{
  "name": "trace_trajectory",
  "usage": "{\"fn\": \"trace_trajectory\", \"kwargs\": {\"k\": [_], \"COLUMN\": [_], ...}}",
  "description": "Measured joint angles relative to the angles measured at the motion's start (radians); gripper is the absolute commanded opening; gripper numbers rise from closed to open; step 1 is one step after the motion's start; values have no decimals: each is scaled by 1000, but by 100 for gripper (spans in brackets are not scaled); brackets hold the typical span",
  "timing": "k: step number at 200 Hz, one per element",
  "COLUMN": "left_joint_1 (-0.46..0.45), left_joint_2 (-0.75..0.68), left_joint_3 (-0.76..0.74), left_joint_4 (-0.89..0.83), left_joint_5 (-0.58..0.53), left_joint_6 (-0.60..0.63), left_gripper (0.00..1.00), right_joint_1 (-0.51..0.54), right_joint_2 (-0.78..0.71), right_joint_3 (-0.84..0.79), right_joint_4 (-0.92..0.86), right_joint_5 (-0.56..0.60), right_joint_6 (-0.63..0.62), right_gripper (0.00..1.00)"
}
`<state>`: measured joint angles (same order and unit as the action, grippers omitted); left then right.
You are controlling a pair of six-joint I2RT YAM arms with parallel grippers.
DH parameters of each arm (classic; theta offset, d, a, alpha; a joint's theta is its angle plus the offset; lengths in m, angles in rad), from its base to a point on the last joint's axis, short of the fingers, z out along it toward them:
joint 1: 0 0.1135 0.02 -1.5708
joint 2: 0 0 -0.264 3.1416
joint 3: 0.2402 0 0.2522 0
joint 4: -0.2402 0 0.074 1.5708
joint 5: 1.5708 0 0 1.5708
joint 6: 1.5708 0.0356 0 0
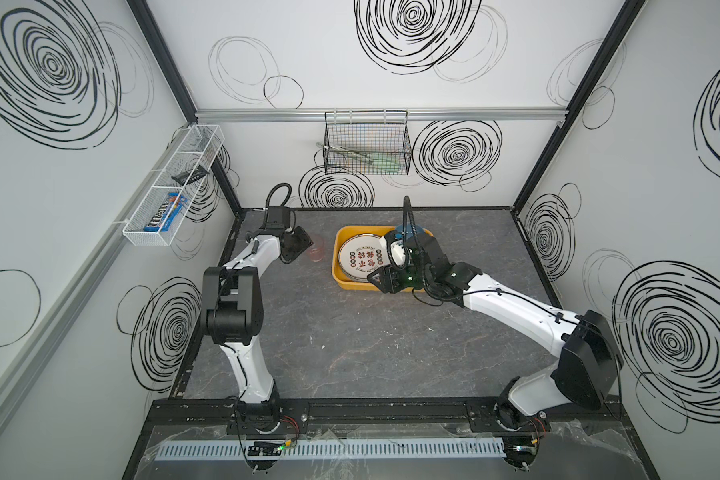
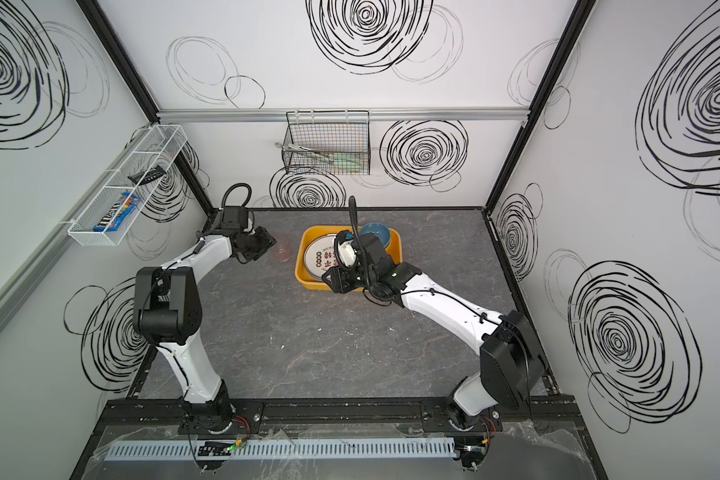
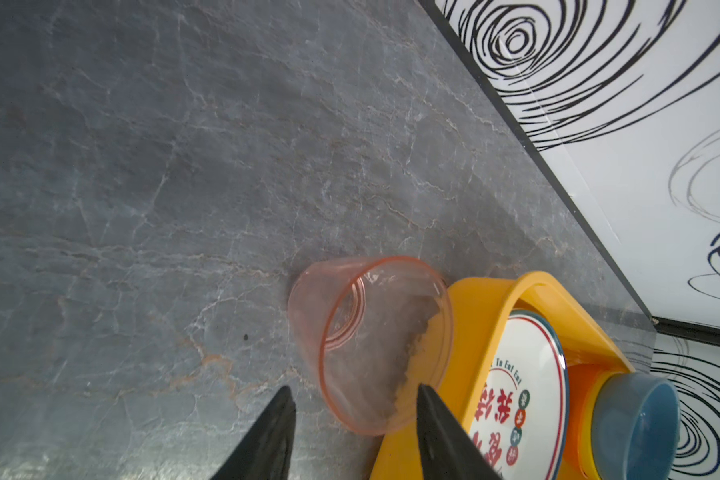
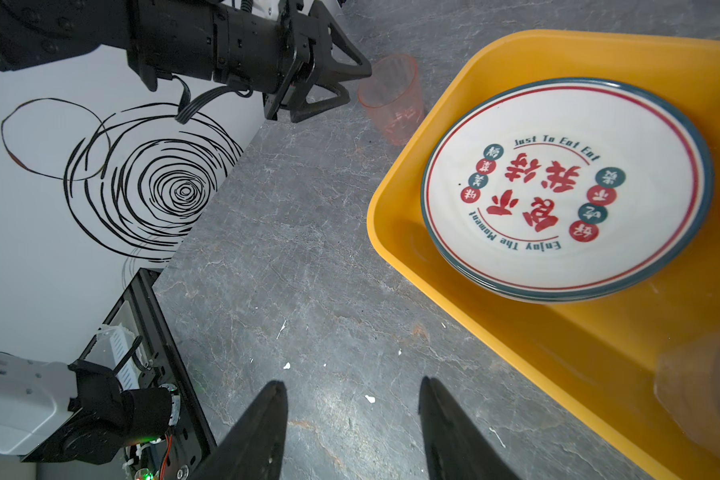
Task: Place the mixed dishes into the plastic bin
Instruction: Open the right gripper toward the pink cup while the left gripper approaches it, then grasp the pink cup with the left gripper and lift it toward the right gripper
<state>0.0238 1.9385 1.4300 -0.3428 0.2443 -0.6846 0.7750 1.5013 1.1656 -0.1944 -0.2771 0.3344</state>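
Observation:
The yellow-orange plastic bin (image 1: 341, 277) (image 2: 304, 274) sits at the back middle of the table. In it lies a stack of white plates with red characters (image 4: 566, 187) (image 1: 360, 259), and behind them a blue bowl (image 3: 636, 424) (image 2: 377, 235) nests in an orange one (image 3: 578, 399). A clear cup (image 4: 707, 395) is blurred at the bin's near corner. A pinkish cup (image 3: 371, 345) (image 1: 316, 251) stands on the table against the bin's left wall. My left gripper (image 3: 356, 399) (image 1: 304, 245) is open, its tips just short of that cup. My right gripper (image 4: 352, 388) (image 1: 378, 283) hangs open and empty by the bin's front edge.
A black wire basket (image 1: 366, 143) with utensils hangs on the back wall. A white mesh rack (image 1: 175, 183) holding a candy box is fixed to the left wall. Grey marble table (image 1: 350, 353) spreads in front of the bin, dotted with small white crumbs.

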Motion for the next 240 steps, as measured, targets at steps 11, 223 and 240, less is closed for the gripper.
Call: {"fn": "trace_trajectory", "kwargs": {"k": [11, 223, 240], "left_joint_1": [0, -2, -2], "left_joint_2": [22, -68, -130], "left_joint_3": [14, -92, -126], "left_joint_4": [-1, -14, -11], "left_joint_5": [-2, 29, 34], "left_joint_6": [0, 6, 9], "left_gripper": [47, 4, 4], "right_joint_1": [0, 0, 0], "right_joint_2": [0, -13, -23], "right_joint_3": [-1, -16, -16], "right_joint_4": [0, -10, -10], "right_joint_5": [3, 53, 58], "right_joint_6": [-2, 2, 7], "right_gripper": [55, 55, 55]}}
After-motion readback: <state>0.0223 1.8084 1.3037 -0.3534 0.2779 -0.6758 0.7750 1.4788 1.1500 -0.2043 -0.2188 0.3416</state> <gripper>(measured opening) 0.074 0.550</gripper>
